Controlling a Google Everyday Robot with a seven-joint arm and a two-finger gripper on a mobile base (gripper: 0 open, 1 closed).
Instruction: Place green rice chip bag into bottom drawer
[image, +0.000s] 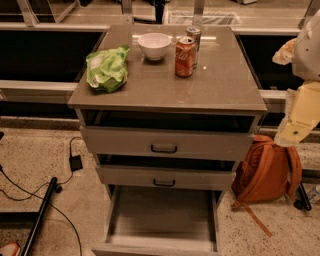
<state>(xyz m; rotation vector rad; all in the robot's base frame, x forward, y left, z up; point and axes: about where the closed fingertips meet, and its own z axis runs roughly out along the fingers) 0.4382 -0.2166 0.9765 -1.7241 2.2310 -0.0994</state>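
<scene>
Item count, table and around it:
On table (220, 85): 1 green rice chip bag (106, 67), 1 white bowl (154, 45), 2 cans (185, 56). Drawers, 3 total: 2 upper drawers (165, 142) with black handles, 1 bottom drawer (162, 215), pulled open. Floor: 1 orange backpack (265, 172). 1 hand (295, 127), right edge, beside the table.

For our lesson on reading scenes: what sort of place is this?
Probably an office or lab space: a grey three-drawer cabinet bearing a crinkly lime-green snack bag, and an orange fabric backpack on speckled floor. The robot's tool hangs at the right edge.
</scene>
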